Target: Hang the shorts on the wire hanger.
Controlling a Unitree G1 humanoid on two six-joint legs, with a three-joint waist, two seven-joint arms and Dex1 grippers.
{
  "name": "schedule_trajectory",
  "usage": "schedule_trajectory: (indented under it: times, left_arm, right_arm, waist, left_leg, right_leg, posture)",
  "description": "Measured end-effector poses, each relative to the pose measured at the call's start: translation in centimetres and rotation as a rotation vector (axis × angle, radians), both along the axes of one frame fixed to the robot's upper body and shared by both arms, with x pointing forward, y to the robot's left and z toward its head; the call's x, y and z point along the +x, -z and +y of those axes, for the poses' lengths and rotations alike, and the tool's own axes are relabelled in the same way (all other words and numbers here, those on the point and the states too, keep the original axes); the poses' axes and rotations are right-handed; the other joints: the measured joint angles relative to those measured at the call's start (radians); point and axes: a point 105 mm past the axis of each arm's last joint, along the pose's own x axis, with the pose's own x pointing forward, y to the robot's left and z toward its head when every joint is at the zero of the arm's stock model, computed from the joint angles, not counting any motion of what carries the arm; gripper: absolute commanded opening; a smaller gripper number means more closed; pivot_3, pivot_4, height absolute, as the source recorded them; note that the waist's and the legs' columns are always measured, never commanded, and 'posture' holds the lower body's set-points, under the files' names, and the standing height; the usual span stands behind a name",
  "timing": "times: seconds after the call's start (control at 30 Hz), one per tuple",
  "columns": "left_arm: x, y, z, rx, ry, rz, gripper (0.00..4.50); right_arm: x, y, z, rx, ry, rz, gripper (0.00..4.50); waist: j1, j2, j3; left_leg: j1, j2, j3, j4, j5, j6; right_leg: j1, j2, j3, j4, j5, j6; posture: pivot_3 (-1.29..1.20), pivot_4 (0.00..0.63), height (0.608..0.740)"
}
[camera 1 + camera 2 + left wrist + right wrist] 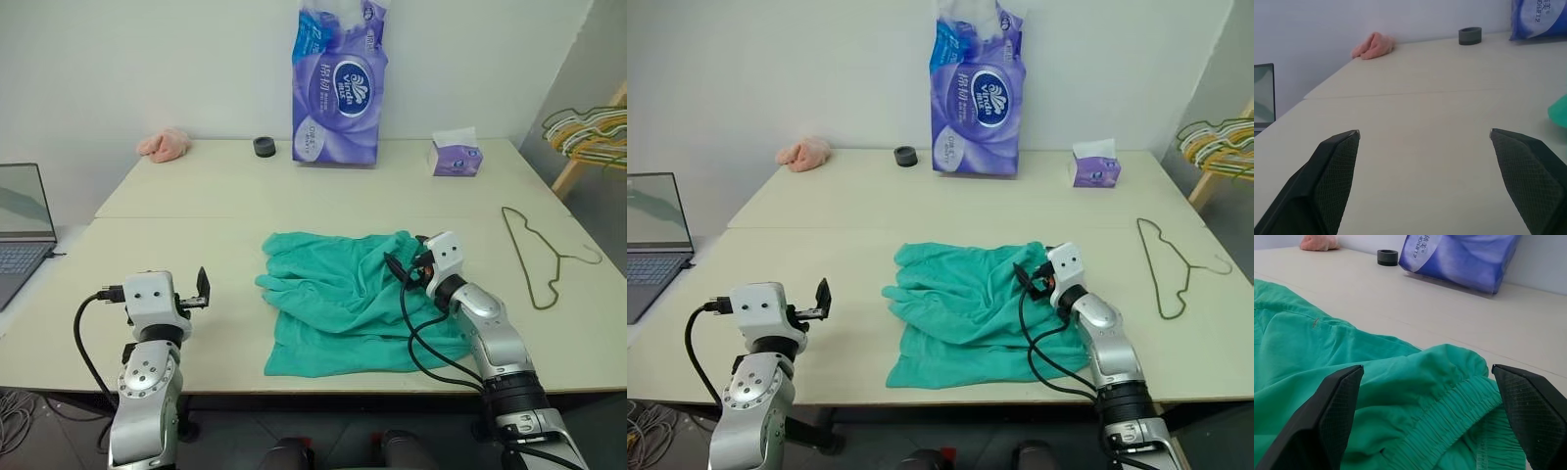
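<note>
Beige bench [294,196] carried teal shorts [333,299], wire hanger [534,257] well right, and a purple "Vinda" tissue pack [336,93] behind; left gripper [1424,134] and right gripper [1427,368] both gaped empty.

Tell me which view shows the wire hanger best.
The left eye view: the wire hanger lies whole and flat on the table, right of the shorts. The right eye view shows it just as fully, nearer the frame's edge.
</note>
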Motion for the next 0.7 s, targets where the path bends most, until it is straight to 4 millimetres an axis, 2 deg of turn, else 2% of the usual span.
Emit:
schedule_trajectory:
  times: [0.7]
  left_arm:
    - [0.02, -0.13, -0.08, 0.029, 0.016, 0.001, 4.50]
  right_arm:
    - [-0.01, -0.20, 0.16, 0.003, -0.006, -0.014, 4.49]
  waist:
    - [-0.001, 0.000, -0.001]
  left_leg:
    - [0.002, 0.001, 0.004, 0.000, 0.000, 0.000]
  right_leg:
    - [0.000, 0.001, 0.004, 0.000, 0.002, 0.000]
  posture:
    - [-0.05, 0.010, 0.740]
